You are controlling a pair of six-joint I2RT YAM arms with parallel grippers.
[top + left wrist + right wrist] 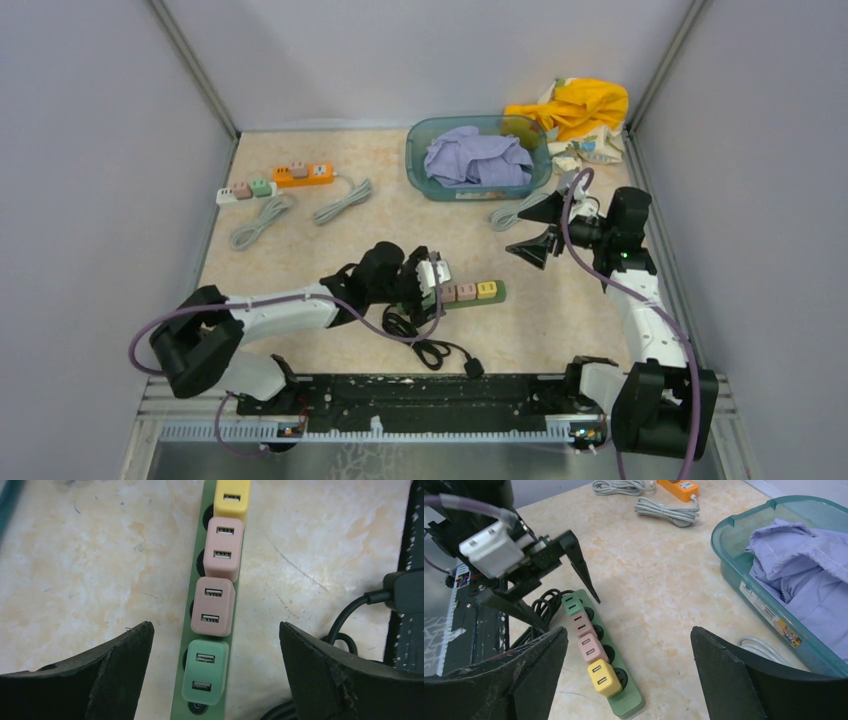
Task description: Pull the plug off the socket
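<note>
A green power strip (497,295) lies on the table in front of the arms. In it stand a green plug (205,672), two pink plugs (213,606) and a yellow plug (232,497). My left gripper (215,625) hangs open over the strip's near end, one finger on each side of the green plug and touching nothing. In the top view the left gripper (432,285) hides that plug. My right gripper (515,232) is open, raised to the right of the strip and apart from it. The right wrist view shows the yellow plug (604,677) at the strip's end.
The strip's black cable (425,345) coils by the rail at the front. At the back stands a teal basin (415,165) with lavender cloth. Yellow cloth (575,105) lies in the back right corner. An orange strip (303,175) and a white strip (245,190) with grey cords lie back left.
</note>
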